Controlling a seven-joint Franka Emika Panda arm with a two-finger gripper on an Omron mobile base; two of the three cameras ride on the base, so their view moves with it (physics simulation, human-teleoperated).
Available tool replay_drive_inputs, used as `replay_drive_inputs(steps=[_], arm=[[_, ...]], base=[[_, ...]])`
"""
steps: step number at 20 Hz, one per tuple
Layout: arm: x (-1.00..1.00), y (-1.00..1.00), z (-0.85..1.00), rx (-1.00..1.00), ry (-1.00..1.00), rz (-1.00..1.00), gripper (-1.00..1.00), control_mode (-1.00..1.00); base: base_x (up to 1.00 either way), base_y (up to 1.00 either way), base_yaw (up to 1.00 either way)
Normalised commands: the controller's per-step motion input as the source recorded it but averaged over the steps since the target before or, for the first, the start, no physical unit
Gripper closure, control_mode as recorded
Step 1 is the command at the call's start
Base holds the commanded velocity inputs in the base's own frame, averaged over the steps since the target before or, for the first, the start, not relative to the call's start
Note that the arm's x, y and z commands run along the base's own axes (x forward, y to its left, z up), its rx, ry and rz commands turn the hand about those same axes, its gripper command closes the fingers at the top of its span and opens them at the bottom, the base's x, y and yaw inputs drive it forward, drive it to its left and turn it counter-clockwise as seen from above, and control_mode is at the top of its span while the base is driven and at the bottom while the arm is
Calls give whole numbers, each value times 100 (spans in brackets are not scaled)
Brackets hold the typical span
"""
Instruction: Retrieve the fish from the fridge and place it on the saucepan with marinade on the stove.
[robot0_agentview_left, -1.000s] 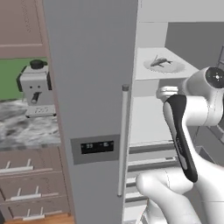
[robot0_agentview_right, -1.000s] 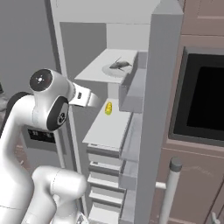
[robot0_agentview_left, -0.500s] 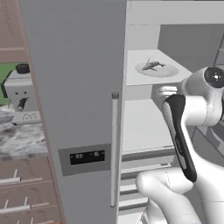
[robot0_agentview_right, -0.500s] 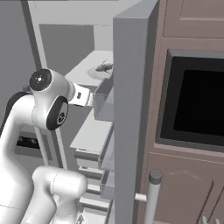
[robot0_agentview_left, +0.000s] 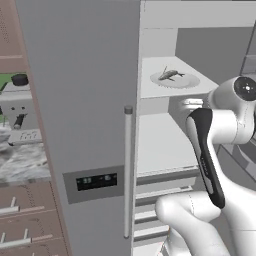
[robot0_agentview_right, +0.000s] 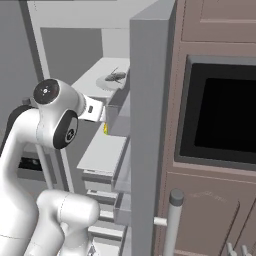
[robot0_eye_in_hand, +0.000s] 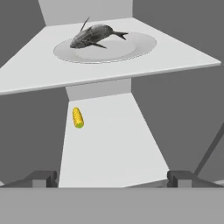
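The fridge (robot0_agentview_left: 85, 100) has its right door (robot0_agentview_right: 147, 125) swung open. On its upper shelf a small dark grey fish (robot0_agentview_left: 170, 75) (robot0_agentview_right: 114, 76) (robot0_eye_in_hand: 94, 35) lies on a pale round plate (robot0_eye_in_hand: 140, 46). My gripper (robot0_eye_in_hand: 111, 179) is open and empty. It is level with the shelf below the fish and points into the fridge, well short of the plate. The hand (robot0_agentview_right: 95, 111) reaches in beside the open door. The saucepan and the stove are out of view.
A yellow corn cob (robot0_eye_in_hand: 78, 117) (robot0_agentview_right: 105, 129) lies on the lower shelf. Fridge drawers (robot0_agentview_left: 160, 200) sit beneath it. A coffee machine (robot0_agentview_left: 17, 110) stands on a marble counter (robot0_agentview_left: 20, 160) to the left. A dark wall oven (robot0_agentview_right: 220, 115) is right of the open door.
The whole picture has shifted: the base has driven, the fridge now sits a little further left in both views, and the shift slows towards now. The arm's pose and the open jaws are unchanged.
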Motion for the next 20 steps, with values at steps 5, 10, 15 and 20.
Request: replay_drive_inputs(steps=[5,10,15,20], arm=[[0,0,0,0,0,0,-100,100],[0,0,0,0,0,0,-100,100],[0,0,0,0,0,0,-100,-100],[0,0,29,0,-3,-5,-100,-100]], base=[[15,0,0],[32,0,0],[8,0,0],[0,0,0]])
